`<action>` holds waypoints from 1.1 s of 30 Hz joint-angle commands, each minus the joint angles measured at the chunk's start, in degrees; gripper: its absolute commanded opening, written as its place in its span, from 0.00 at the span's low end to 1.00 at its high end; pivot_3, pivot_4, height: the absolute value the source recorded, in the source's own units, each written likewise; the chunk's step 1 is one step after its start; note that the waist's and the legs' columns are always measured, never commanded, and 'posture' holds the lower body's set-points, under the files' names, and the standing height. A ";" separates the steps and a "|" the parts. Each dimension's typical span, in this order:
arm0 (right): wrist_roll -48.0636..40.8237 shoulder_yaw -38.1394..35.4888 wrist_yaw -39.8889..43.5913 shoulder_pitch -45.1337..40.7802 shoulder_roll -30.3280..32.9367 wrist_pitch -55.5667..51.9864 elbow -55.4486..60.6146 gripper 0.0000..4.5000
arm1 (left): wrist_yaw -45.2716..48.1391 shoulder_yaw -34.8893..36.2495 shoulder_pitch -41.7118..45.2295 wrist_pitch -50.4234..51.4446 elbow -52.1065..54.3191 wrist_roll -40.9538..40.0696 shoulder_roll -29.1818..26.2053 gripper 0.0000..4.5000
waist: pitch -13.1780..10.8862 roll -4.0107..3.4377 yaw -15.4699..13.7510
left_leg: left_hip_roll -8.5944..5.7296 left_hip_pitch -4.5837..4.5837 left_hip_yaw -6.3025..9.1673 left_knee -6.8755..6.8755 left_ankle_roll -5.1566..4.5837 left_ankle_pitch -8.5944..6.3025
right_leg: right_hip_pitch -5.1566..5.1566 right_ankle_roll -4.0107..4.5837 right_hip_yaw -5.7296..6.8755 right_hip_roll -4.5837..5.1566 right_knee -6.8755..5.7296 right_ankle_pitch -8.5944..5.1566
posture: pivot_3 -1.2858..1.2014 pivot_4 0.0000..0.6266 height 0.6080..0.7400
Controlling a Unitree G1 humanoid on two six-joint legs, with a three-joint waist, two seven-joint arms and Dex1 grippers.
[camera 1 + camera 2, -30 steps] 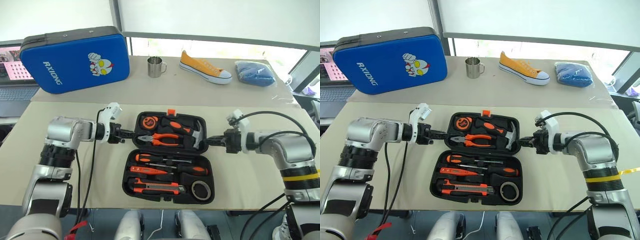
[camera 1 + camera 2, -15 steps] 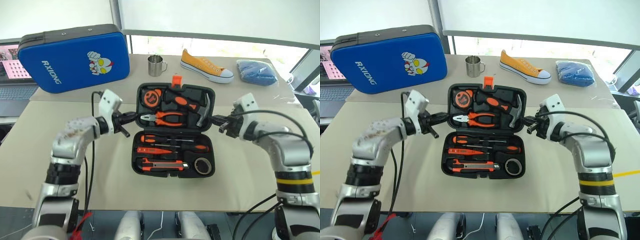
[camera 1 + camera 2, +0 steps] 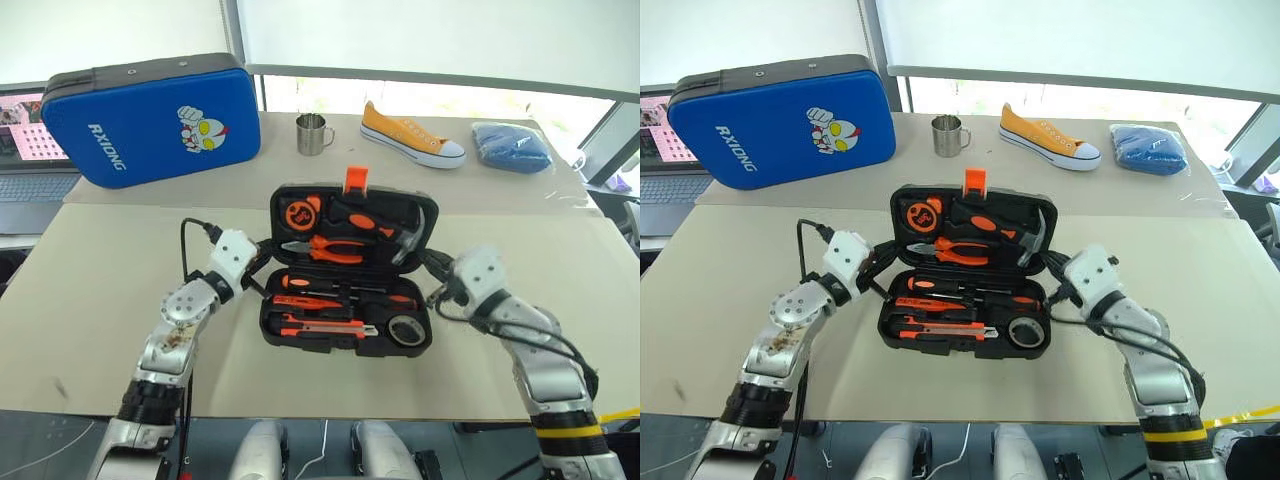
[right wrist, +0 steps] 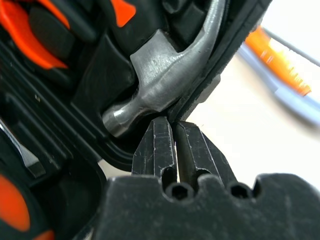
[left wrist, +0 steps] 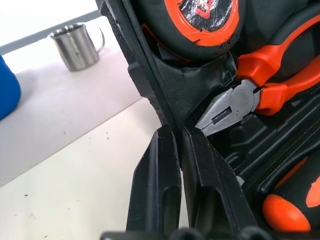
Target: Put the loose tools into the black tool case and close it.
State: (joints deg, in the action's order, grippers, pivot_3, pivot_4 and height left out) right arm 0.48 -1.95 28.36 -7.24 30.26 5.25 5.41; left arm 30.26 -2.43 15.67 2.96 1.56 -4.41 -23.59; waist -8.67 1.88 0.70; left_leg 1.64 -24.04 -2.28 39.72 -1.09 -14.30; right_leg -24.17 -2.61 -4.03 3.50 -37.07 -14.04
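The black tool case [image 3: 345, 348] lies open on the beige table, its lid [image 3: 284, 201] tilted up towards the bottom half, orange latch [image 3: 355, 180] on top. In the bottom half sit two screwdrivers [image 3: 340, 286], a slim orange tool [image 3: 308, 301], a utility knife [image 3: 320, 325] and a tape roll [image 3: 406, 330]. Pliers [image 3: 322, 247] and a hammer [image 3: 405, 240] stay in the lid. My left gripper [image 3: 263, 248] is shut, its fingertips [image 5: 165, 135] against the lid's left edge. My right gripper [image 3: 433, 266] is shut, its tips [image 4: 162, 127] at the lid's right edge by the hammer head [image 4: 165, 85].
A large blue printed case [image 3: 150, 120] leans at the back left, beside a laptop [image 3: 22, 150]. A steel mug [image 3: 312, 133], a yellow shoe [image 3: 412, 135] and a blue cloth bundle [image 3: 510, 145] line the far table.
The lid has swung up from lying flat to a steep tilt. Both grippers rolled over and followed its side edges in towards the case.
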 commanded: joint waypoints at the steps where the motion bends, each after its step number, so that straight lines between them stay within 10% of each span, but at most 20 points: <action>1: 4.48 0.29 -1.80 2.35 1.53 8.49 -1.77 0.00 | -1.57 1.34 -1.77 -1.52 1.92 1.61 -0.98 0.00 | 0.00 0.00 0.01 | 0.01 0.05 0.00 0.01 0.00 0.00 | 0.04 0.00 0.00 0.00 -0.01 0.00 | 0.52 0.24 0.99; 16: 6.19 0.67 -0.54 15.73 4.92 14.38 7.16 0.00 | -3.65 3.76 -10.68 1.39 9.91 1.26 -2.19 0.00 | 0.24 -0.07 0.31 | 0.15 0.63 -0.05 -0.11 0.00 -0.01 | 0.55 0.08 -0.03 -0.06 0.04 -0.05 | 0.52 0.24 0.99; 18: 7.59 1.48 -0.26 17.13 5.83 16.28 6.67 0.00 | -3.37 3.57 -11.79 1.91 10.49 0.58 -1.92 0.16 | 0.25 -0.06 0.31 | 0.15 1.01 -0.10 -0.27 -0.01 -0.02 | 0.95 0.13 -0.02 -0.07 0.20 -0.10 | 0.52 0.24 0.99; 28: -9.90 -9.09 13.41 34.29 17.24 6.75 22.91 0.82 | 7.90 19.85 -25.26 21.17 22.69 -17.54 -13.76 0.89 | 0.28 0.04 0.20 | 0.30 1.34 -0.18 -0.76 0.00 -0.01 | 1.02 0.36 -0.01 -0.07 0.23 -0.27 | 0.52 0.24 0.99; 33: -24.51 -15.37 24.81 44.45 24.05 -5.10 31.64 0.89 | 21.52 23.81 -23.88 27.63 18.30 -24.06 -27.49 0.99 | 0.28 0.15 -0.31 | 0.32 1.66 -0.20 -0.80 0.01 -0.02 | 1.29 0.45 0.06 -0.03 0.23 -0.50 | 0.52 0.24 0.99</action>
State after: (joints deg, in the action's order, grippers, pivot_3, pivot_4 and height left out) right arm -19.27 -15.80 49.88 36.91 53.49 3.27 33.43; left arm 47.90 21.06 -10.62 29.51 21.08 -26.65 -49.25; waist -8.39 2.03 0.38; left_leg 1.96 -22.27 -2.48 38.93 -1.07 -14.31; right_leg -22.78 -2.09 -3.96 3.48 -36.79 -14.64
